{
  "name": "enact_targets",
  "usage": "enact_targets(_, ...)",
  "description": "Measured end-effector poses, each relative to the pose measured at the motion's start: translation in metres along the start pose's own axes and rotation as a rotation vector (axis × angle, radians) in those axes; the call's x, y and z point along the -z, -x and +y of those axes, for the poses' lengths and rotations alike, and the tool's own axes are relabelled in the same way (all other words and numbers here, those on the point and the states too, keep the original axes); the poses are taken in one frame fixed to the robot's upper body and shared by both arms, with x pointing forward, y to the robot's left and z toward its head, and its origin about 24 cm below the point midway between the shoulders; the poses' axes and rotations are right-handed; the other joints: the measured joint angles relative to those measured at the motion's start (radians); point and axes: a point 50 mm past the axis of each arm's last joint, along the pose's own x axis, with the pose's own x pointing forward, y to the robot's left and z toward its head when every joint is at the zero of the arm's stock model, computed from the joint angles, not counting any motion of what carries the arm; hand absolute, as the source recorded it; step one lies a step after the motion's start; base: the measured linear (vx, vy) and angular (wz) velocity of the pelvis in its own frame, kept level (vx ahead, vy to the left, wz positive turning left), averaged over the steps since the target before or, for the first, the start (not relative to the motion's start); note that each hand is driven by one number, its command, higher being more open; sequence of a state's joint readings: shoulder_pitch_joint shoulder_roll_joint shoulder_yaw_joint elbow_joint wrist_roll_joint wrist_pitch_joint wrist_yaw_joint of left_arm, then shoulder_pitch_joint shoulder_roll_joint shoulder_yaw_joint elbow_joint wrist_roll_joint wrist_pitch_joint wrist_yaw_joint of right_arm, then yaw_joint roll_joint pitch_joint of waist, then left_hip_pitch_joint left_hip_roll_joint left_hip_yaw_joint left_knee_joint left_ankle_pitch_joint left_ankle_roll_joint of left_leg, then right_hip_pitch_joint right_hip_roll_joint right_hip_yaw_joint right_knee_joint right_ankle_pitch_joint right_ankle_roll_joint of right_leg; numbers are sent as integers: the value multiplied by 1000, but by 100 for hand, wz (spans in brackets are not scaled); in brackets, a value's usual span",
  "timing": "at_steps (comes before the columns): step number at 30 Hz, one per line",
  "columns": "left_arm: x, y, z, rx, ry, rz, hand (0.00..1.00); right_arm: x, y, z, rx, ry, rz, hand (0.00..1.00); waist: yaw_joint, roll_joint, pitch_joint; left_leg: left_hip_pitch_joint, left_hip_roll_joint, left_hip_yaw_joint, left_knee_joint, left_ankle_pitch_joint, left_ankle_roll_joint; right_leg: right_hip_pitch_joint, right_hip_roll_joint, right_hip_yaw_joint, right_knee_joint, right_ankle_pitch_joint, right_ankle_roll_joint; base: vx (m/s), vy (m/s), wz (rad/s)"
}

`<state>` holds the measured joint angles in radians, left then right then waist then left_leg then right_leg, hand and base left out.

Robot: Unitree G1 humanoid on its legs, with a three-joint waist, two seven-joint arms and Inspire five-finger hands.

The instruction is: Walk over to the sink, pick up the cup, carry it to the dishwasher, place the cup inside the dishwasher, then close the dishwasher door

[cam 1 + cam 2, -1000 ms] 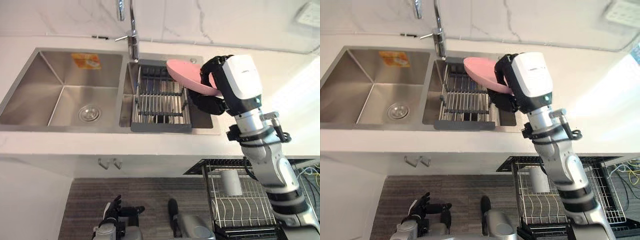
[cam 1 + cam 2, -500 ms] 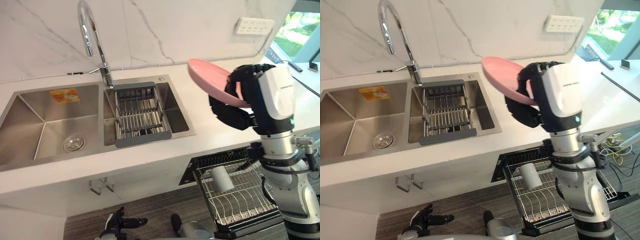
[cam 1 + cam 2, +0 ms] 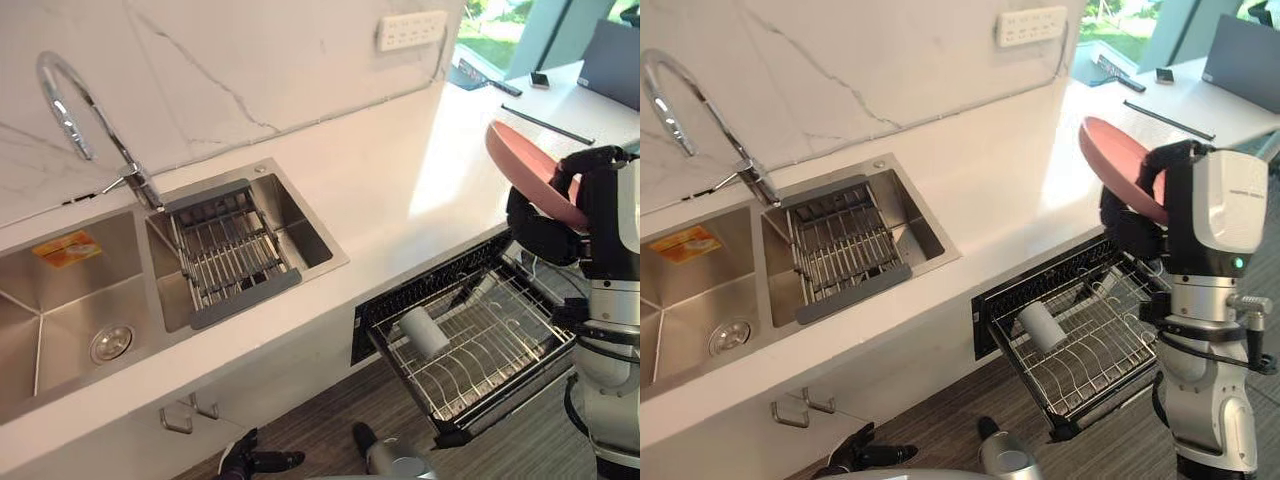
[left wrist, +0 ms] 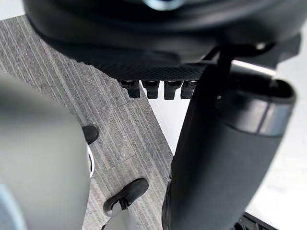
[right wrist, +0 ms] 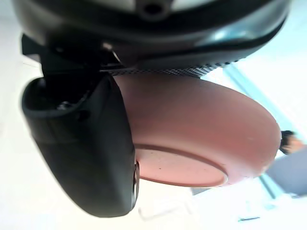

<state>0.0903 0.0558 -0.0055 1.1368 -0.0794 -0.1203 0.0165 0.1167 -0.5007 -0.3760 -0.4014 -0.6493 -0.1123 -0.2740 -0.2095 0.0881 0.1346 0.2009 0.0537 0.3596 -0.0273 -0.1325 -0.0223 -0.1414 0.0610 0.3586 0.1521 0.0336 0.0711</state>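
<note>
- The right hand point(image 3: 1130, 235) is clamped on a pink plate point(image 3: 1115, 160). In its wrist view the dark thumb point(image 5: 88, 143) presses against the plate's underside, just beside the foot ring, and the fingers curl over the rim on the other side.
- The plate is held up on a tilt, its hollow side turned toward the wall. It sits off the right end of the white countertop point(image 3: 400, 200) and well apart from the sink.
- Just below and to the left of that hand, a wire dishwasher rack point(image 3: 490, 365) stands pulled out from under the counter.
- A pale cup point(image 3: 425, 332) lies on its side in the rack, toward the counter end. This is the only cup to be seen, and no hand touches it.
- Farther left, a grey dish rack point(image 3: 230, 262) sits in the right basin of the steel double sink point(image 3: 60, 300).
- A curved tap point(image 3: 70, 110) rises behind the divide, and an orange sticker point(image 3: 65, 247) lies on the left basin's back slope.
- A white socket strip point(image 3: 412, 30) is set in the marble wall.
- The left hand point(image 3: 243, 462) hangs low over the grey striped floor point(image 4: 115, 129), fingers loose and thumb out, holding nothing.
</note>
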Motion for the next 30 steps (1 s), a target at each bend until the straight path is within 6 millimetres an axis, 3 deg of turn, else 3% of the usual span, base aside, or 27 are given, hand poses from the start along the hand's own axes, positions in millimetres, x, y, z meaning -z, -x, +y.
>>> enact_targets(8,5,2,-19,47,31,-5,100,15,8,5,-32,28,83,0,-27,55,16,-60,-3,61,77,-49,4,-67,12,56,45,-11,8,9,14,-23)
enact_targets(16,-3,2,-24,63,42,-49,100,33,20,25,-106,20,190,0,-22,73,58,-122,-1,105,153,-87,5,-125,20,103,78,-13,12,11,6,-15)
enact_targets(21,-13,2,-23,61,42,-97,100,36,28,47,-196,0,234,0,-19,73,111,-153,6,126,217,-121,9,-149,25,120,105,-16,19,20,15,-14)
enact_targets(27,-27,1,-18,25,57,-158,100,27,39,76,-334,-47,225,0,30,65,159,-221,47,179,339,-170,12,-199,22,111,155,-29,29,26,-7,6)
enact_targets(30,-40,1,-12,-4,51,-213,100,21,35,92,-382,-74,209,0,58,39,196,-246,60,175,398,-191,19,-211,19,100,189,-38,41,-12,5,13)
